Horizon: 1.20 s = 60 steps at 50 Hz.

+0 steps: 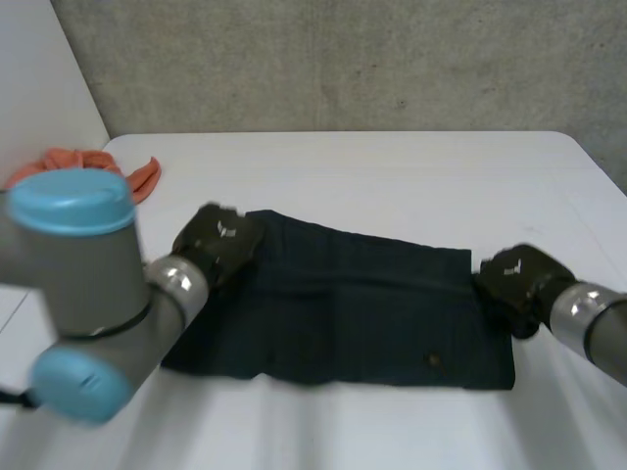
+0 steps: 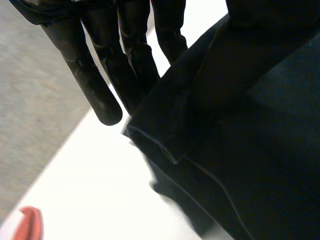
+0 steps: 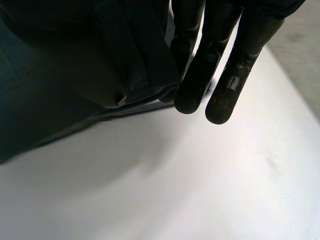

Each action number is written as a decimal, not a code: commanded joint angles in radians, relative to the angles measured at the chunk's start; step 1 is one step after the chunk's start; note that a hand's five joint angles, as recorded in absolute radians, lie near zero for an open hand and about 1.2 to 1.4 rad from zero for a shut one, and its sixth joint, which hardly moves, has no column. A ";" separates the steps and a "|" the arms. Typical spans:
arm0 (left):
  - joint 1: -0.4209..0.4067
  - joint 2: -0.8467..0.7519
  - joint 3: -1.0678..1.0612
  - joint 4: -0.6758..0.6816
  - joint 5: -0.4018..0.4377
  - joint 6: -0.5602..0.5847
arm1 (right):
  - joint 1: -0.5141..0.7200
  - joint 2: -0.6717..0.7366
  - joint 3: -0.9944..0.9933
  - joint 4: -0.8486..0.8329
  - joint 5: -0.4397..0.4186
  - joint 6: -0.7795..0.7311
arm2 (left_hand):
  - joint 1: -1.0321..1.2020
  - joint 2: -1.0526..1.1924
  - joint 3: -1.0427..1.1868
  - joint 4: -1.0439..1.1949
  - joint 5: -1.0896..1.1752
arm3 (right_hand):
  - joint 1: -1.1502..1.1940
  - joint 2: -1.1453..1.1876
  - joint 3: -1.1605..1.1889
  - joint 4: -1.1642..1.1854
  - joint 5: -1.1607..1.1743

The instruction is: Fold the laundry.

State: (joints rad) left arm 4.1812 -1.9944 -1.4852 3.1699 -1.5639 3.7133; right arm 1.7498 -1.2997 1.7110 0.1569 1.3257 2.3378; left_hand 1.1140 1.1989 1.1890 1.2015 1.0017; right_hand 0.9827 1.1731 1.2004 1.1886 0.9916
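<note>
A dark navy cloth [image 1: 343, 313] is held stretched between my hands above the white table [image 1: 392, 176], folded into a wide rectangle. My left hand [image 1: 220, 240] is at its far left corner. In the left wrist view that corner of the cloth [image 2: 240, 125] is lifted and runs up beside the straight fingers [image 2: 100, 75], pinched at the palm. My right hand [image 1: 514, 279] is at the cloth's far right corner. In the right wrist view a doubled edge of the cloth [image 3: 75, 65] is gathered against the straight fingers [image 3: 235, 65] and held up off the table.
An orange cloth [image 1: 98, 166] lies bunched at the table's far left edge, and a bit of the orange cloth [image 2: 27, 225] lies beyond my left fingertips. My left arm [image 1: 78, 284] stands over the near left of the table. A grey wall rises behind.
</note>
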 commanded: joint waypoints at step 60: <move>-0.016 0.025 -0.193 0.461 -0.044 -0.309 | -0.036 0.125 0.097 -0.416 0.078 0.385 | -0.939 -1.024 -1.014 -1.027 -1.002 | 0.414 0.223 0.196 0.208 0.230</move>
State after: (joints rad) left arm 4.1659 -1.9703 -1.6821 3.6367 -1.6054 3.3946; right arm 1.7429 -1.1348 1.7987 -0.1730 1.3086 2.7592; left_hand 0.1917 0.2038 0.2100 0.2036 0.0516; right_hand 0.8391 1.1307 1.1417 1.1572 0.8960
